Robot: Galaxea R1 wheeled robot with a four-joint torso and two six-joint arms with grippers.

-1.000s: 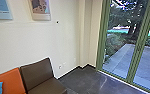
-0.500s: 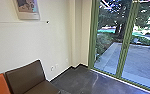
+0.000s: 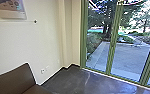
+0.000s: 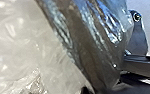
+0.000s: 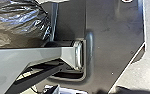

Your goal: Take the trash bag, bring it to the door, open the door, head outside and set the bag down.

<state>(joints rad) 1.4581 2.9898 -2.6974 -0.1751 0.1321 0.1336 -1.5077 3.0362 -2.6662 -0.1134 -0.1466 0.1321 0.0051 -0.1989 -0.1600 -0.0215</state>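
Shiny trash bag [image 4: 91, 45] close by the left gripper, seemingly nearer it than the right gripper, with both grips impossible to tell; green-framed glass panels [image 3: 112, 47] stand far right.

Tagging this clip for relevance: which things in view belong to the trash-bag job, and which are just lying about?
Part of the job:
dark, shiny trash bag
green-framed glass panels, probably including the door
paved ground outside

Just there:
brown seat
picture on the wall
wall outlet
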